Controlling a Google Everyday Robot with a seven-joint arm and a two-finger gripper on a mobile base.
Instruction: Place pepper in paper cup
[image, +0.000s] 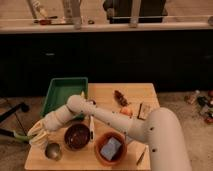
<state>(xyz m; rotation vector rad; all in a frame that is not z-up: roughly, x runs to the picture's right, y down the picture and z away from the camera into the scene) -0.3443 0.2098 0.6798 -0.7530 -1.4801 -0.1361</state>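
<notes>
At the near left of the table (107, 95), a small metal cup (53, 151) is sitting just beside the paper cup (38, 142). The gripper (39, 132) is hovering right over that cup, letting go of the pepper (21, 136) — its green end is sticking out leftward past the table edge. Farther back a green tray (64, 92) is lying.

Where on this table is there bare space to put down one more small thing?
Bare wood lies at the back, between the green tray and the brown item. The front is crowded: end effector at the left corner, metal cup, brown bowl, orange bowl.
</notes>
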